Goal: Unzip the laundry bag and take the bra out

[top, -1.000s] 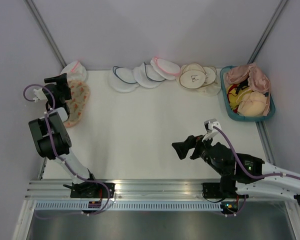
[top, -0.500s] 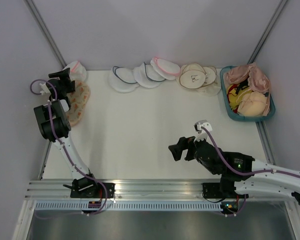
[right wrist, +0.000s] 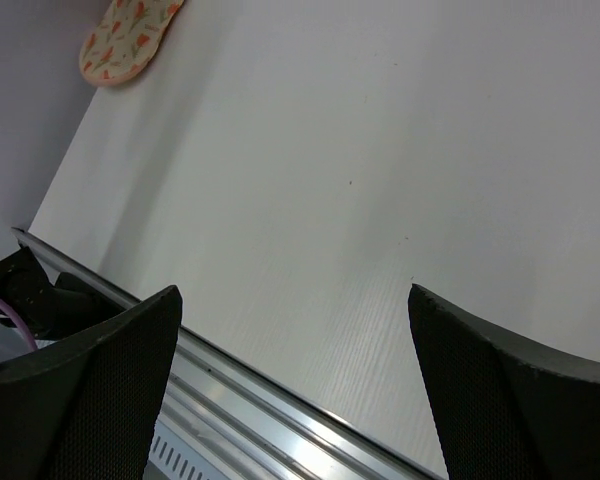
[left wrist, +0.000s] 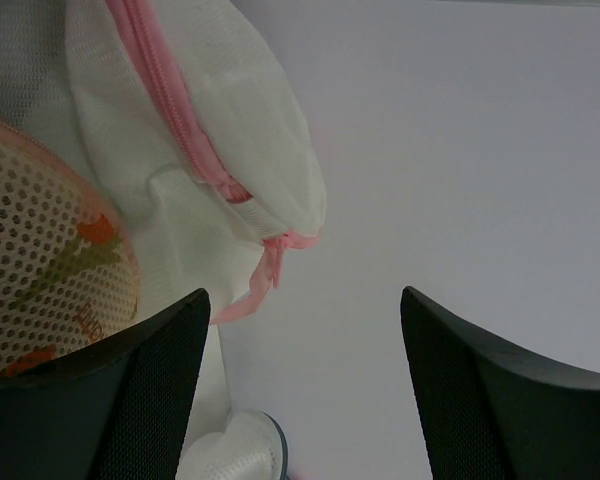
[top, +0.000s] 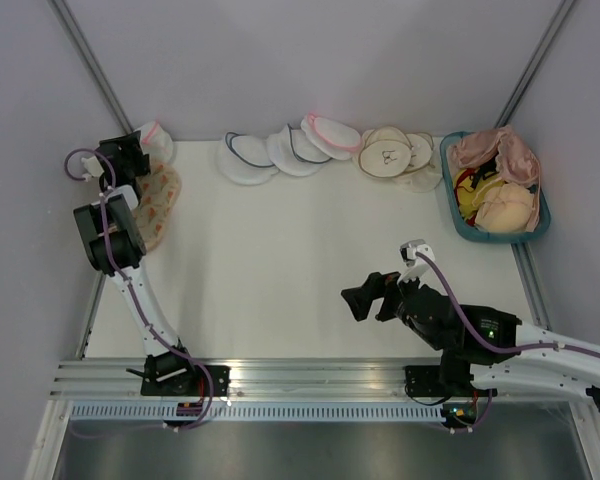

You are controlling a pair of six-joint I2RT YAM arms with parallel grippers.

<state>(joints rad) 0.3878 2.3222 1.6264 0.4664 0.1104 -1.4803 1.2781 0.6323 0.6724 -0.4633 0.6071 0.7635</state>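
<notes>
The laundry bag (top: 152, 139), white mesh with pink zipper trim, leans in the far left corner against the wall. In the left wrist view the laundry bag (left wrist: 180, 120) fills the upper left, and its pink zipper pull (left wrist: 267, 272) hangs down just ahead of my fingers. My left gripper (top: 120, 158) (left wrist: 305, 300) is open and empty, right beside the bag. My right gripper (top: 366, 297) (right wrist: 293, 295) is open and empty above the table's near middle. No white bra shows in any view.
An orange floral bag (top: 156, 205) (left wrist: 40, 250) (right wrist: 130, 40) lies beside the laundry bag. White pouches with dark blue trim (top: 265, 152), another pink-trimmed pouch (top: 330, 132) and beige pouches (top: 390, 155) line the back wall. A teal basket (top: 450, 205) holds peach bras (top: 505, 160).
My left gripper has moved down into the far left corner, closer to the laundry bag. My right gripper has shifted only slightly.
</notes>
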